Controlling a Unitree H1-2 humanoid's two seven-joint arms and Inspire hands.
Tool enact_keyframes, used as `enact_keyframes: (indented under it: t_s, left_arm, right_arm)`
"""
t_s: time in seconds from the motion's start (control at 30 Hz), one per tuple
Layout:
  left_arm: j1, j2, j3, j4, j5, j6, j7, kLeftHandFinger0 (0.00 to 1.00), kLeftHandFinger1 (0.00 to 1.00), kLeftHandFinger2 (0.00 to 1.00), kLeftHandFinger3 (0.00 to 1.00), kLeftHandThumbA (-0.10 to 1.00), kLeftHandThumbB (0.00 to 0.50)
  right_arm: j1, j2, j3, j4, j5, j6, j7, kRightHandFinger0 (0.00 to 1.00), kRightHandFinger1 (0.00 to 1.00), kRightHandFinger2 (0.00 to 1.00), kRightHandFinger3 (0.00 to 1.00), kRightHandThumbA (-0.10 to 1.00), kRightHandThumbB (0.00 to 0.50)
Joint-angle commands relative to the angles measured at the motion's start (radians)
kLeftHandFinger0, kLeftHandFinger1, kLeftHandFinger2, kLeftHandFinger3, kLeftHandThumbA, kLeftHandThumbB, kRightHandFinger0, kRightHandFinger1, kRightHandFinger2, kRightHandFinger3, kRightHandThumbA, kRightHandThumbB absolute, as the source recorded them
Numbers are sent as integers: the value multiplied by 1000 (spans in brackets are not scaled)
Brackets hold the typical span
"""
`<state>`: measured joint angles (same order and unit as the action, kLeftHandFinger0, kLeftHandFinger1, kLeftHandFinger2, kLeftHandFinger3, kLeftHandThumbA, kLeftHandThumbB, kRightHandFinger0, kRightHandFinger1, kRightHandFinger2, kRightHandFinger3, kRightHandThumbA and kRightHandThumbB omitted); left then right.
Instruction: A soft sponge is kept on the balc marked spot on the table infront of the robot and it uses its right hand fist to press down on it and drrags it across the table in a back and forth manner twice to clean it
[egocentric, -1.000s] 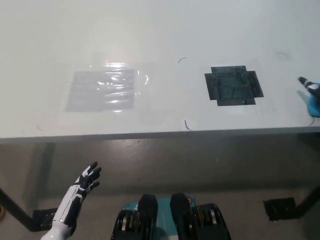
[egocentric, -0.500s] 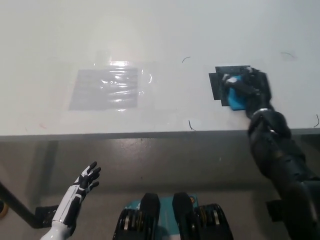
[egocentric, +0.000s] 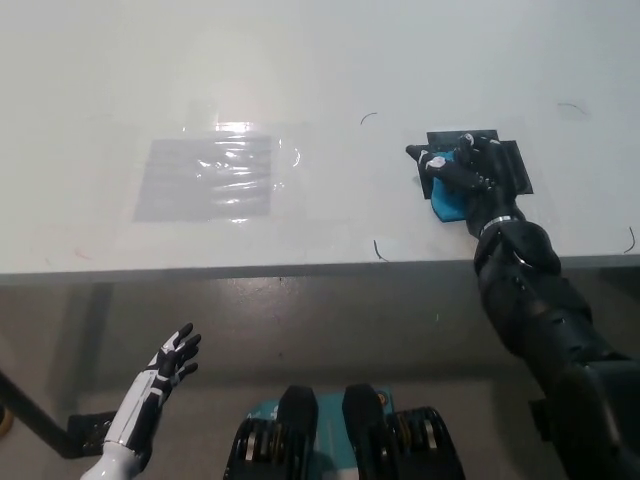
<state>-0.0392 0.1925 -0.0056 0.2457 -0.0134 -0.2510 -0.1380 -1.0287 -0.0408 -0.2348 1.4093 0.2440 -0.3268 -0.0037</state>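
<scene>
Right hand (egocentric: 468, 172), black, is over the white table (egocentric: 320, 70) with its fingers curled down over the blue sponge (egocentric: 447, 201); the hand grips the sponge and holds it just above the table surface; blue shows beneath the hand along its near and left sides, with most of the sponge hidden under the knuckles; one finger tip reaches out to the left past the sponge's edge; the sponge is just over the black marked spot (egocentric: 512, 165), covering that spot's left part, while the dark patch shows bare to the right of the hand and along its far edge; the black right arm (egocentric: 545, 310) runs from the hand back over the near table edge toward the lower right corner of the head view; a rectangle of clear tape or plastic film (egocentric: 212, 178) is stuck flat on the table well to the left of the sponge, catching a bright glare along its far side; a few thin dark curved marks lie on the table around the black spot; the white left hand (egocentric: 172, 362) rests low at the lower left, below the table edge and clear of the table, its fingers spread apart and empty.
</scene>
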Motion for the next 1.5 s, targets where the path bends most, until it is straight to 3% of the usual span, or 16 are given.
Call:
enact_keyframes:
  t_s: [0.0,0.03,0.1,0.13,0.17,0.2,0.23,0.27,0.37,0.5,0.7,1.03,1.27,1.37,1.4,1.47]
  left_arm:
    - [-2,-2,7,-20,-7,-32,3,1000,1000,1000,1000,1000,500]
    - [-1,-2,7,-19,-9,-35,1,1000,1000,1000,1000,1000,500]
    - [-3,-1,8,-20,-12,-30,-1,1000,1000,1000,1000,1000,500]
    - [-8,0,9,-18,-13,-29,0,1000,1000,1000,1000,1000,500]
    - [-10,1,8,-11,-9,-36,0,1000,1000,1000,1000,1000,500]
    - [-10,1,8,-13,-7,-35,0,1000,1000,1000,1000,1000,500]
    - [-9,1,7,-16,-6,-34,-1,1000,1000,1000,1000,1000,500]
    - [-5,1,6,-16,-3,-34,1,1000,1000,1000,1000,1000,500]
    - [-4,-1,8,-14,-14,-33,-4,1000,1000,1000,1000,1000,500]
    - [-4,-2,8,-12,-13,-31,-3,1000,1000,1000,1000,1000,500]
    - [-13,5,9,-9,-3,-31,1,1000,1000,1000,1000,1000,500]
    - [-10,12,5,-8,-4,-29,-9,1000,1000,1000,1000,1000,500]
    - [-11,22,4,-28,-7,-10,-19,1000,1000,1000,1000,1000,500]
    - [-19,29,5,-25,-8,-6,-23,1000,1000,1000,1000,1000,500]
    - [-20,30,5,-20,-7,-8,-23,1000,1000,1000,1000,1000,500]
    - [-19,30,3,-17,-3,-8,-23,1000,1000,1000,1000,1000,500]
  right_arm:
    - [1,-14,20,14,-21,24,13,0,0,0,0,1000,177]
    - [2,-19,38,13,-39,14,0,0,0,0,0,1000,179]
    - [-1,-29,80,2,-79,-32,-32,0,0,0,1,1000,261]
    - [-6,-29,86,2,-80,-33,-35,0,0,0,0,1000,258]
    - [-20,-41,84,-21,-63,-40,39,485,310,337,365,1000,341]
    - [-26,-48,79,-36,-44,-38,106,761,653,666,716,1000,329]
    - [-30,-54,77,-53,-30,-38,173,873,768,776,837,1000,326]
    - [-31,-58,81,-81,-20,-42,244,1000,1000,1000,1000,1000,311]
    - [-26,-53,69,-213,41,-36,375,1000,1000,1000,1000,1000,332]
    - [31,-51,125,-694,119,98,426,1000,1000,1000,1000,1000,388]
    - [12,-102,162,-1223,211,326,346,1000,1000,1000,1000,1000,496]
    - [91,-193,171,-1799,229,413,246,1000,1000,1000,1000,1000,500]
    - [364,-145,231,-2139,160,375,215,1000,1000,1000,1000,1000,500]
    - [507,-97,289,-2232,122,319,232,1000,1000,1000,1000,1000,459]
    - [566,-63,311,-2256,84,287,236,1000,1000,1000,1000,1000,404]
    - [725,-35,346,-2337,-4,263,257,1000,1000,1000,1000,1000,403]
